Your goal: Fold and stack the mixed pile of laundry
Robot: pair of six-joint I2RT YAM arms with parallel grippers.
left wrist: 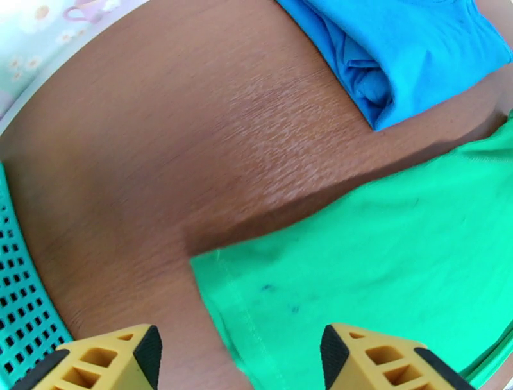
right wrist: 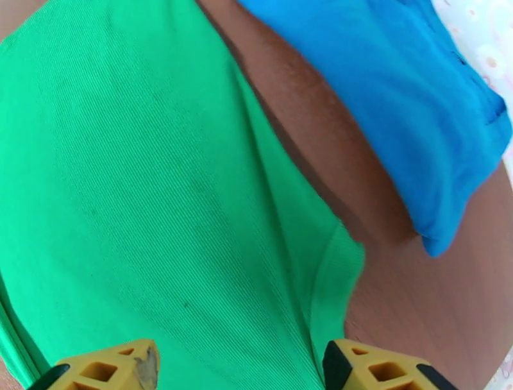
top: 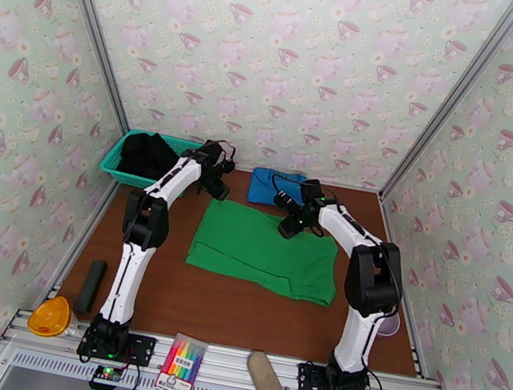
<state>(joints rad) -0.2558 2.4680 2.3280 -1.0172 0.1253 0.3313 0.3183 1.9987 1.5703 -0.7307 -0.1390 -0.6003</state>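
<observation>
Left gripper [top: 216, 187], right gripper [top: 289, 227] both gaping wide over the green shirt [top: 263, 250] far corners; blue shirt [top: 267, 186] at table [top: 237, 310] far edge.

teal mesh basket [top: 109, 162] far left, black bar [top: 91, 286], orange disc [top: 50, 317], marker pack [top: 181, 366], beige oblong pad [top: 269, 387]

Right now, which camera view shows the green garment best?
The top external view: there the green garment lies spread on the table with nearly its whole outline visible. The left wrist view gives one hemmed corner; the right wrist view gives a close stretch of its fabric and one edge.
</observation>
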